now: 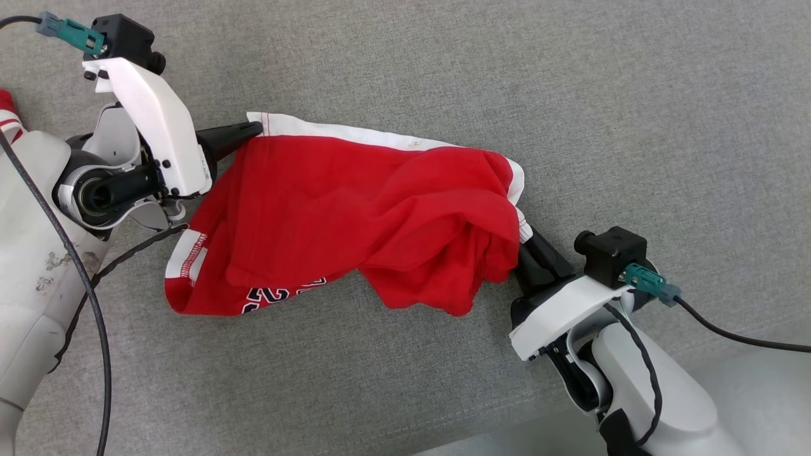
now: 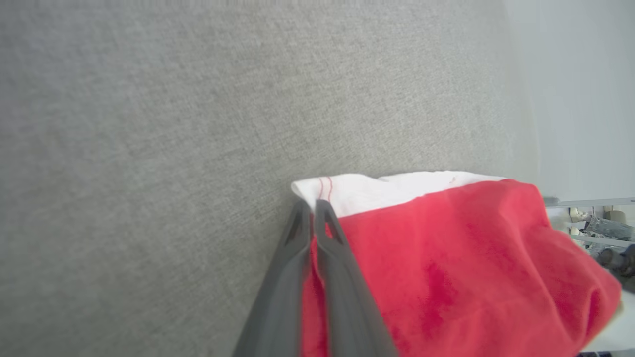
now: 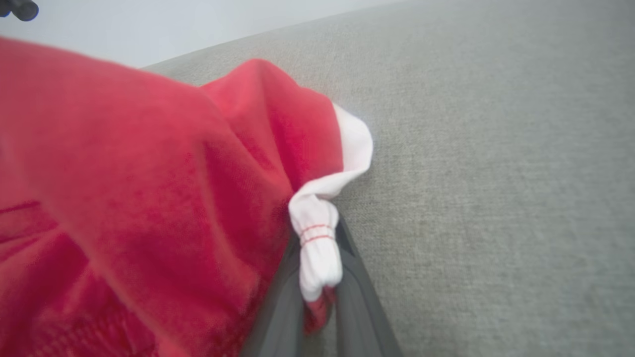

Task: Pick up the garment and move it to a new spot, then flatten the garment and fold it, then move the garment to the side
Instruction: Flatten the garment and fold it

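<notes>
Head view shows the red garment (image 1: 355, 202) stretched between the two arms over the grey fabric-covered bench (image 1: 570, 82), with its white band (image 1: 355, 132) running along the upper edge from one grip to the other. The left jaws come in from the left, their dark fingers (image 1: 231, 138) meeting the white corner of the band, and the cloth sags away from there toward the lower left, where a white-stitched hem and some dark lettering (image 1: 285, 294) show. The right jaws reach up from the lower right, their fingers (image 1: 538, 256) buried in the bunched right end of the garment, where the red cloth is rumpled into heavy folds. Whether the lowest folds rest on the bench or hang just clear of it cannot be told. In the left wrist view the two fingers (image 2: 342, 277) stand together with red cloth pinched between them just below the white corner of the garment (image 2: 446, 272), so the left jaws are clamped on it; past the far edge of the bench (image 2: 198, 124) a pale floor shows. In the right wrist view a wad of white hem with two thin red stitch lines sits squeezed between the fingers (image 3: 357, 307), so the right jaws are clamped on the garment (image 3: 124, 198) too, the red cloth billowing off to the left over the bench (image 3: 496, 173). A black cable (image 1: 95, 304) loops down beside the left arm.
</notes>
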Available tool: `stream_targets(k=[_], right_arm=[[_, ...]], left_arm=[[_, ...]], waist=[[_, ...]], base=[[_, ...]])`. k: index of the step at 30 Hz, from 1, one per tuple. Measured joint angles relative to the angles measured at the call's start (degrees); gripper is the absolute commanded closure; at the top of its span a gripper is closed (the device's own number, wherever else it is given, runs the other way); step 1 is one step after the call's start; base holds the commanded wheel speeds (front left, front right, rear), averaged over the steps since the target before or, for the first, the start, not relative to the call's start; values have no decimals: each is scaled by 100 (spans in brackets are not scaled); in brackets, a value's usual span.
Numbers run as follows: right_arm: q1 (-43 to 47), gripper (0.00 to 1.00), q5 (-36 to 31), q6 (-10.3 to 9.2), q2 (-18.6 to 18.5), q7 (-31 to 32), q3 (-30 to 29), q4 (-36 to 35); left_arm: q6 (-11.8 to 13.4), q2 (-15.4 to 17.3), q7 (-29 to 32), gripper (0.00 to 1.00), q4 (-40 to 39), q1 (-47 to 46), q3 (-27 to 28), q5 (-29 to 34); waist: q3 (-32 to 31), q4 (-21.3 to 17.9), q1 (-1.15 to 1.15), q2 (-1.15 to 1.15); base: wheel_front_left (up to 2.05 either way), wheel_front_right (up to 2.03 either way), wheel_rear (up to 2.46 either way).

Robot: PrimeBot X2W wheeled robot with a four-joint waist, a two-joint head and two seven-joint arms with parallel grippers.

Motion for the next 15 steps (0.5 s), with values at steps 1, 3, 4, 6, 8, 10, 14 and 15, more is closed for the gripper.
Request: stream_targets(k=[1,3,4,6,8,10,14,15], right_arm=[[0,100,0,0,0,0,-8,-1],[1,100,-1,0,0,0,-33,-15],[1,100,-13,0,0,3,-59,-27],[7,100,-26,0,8,14,-162,-81],[1,100,-124,0,13,21,-358,-151],[-19,100,-163,-1,-4,37,-594,-224],[-456,100,-108,-1,-283,38,-794,-332],[-634,100,-108,-1,-399,38,-798,-331]], left_arm=[[0,0,-41,100,-31,0,-2,-9],[0,2,-96,100,-92,-1,-1,-52],[0,11,-169,100,-147,-1,1,-58],[0,14,-270,100,-246,-3,13,-102],[0,34,-389,100,-331,-13,26,-120],[0,62,-514,100,-392,-59,67,-156],[0,105,-624,100,-400,-296,166,-277],[0,132,-653,100,-389,-362,166,-263]], waist=[[-2,3,0,0],[-18,11,0,0],[-24,16,0,0],[-42,33,0,0],[-57,49,0,0],[-65,73,0,0],[-88,136,0,0],[-97,151,0,0]], base=[[0,0,0],[0,0,0],[0,0,0],[0,0,0],[0,0,0],[0,0,0],[0,0,0],[0,0,0]])
